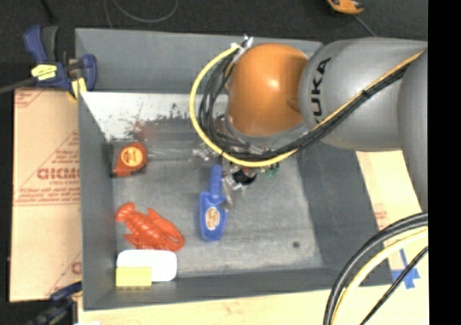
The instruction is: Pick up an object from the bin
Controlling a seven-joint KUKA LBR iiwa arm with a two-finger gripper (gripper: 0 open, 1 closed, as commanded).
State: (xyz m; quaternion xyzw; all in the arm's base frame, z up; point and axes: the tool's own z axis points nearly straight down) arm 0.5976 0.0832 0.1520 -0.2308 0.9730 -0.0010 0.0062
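Blue elongated plastic object with an orange label (212, 212) lies mid-floor in the grey metal bin (288, 223), its far end right at the end effector (234, 181). Whether the end effector is open or closed cannot be told. To the left lie an orange tape measure (130, 158), a red toy lobster (148, 227) and a white-and-yellow block (146, 267).

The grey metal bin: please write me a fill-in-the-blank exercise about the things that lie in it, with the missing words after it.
1. The long plastic tool that lies nearest to the gripper, in the middle of the grey metal bin, has the colour ____.
2. The red plastic toy beside the white and yellow block has the shape of a ____.
3. The round tape measure near the bin's far wall has the colour ____.

Missing words: blue; lobster; orange.
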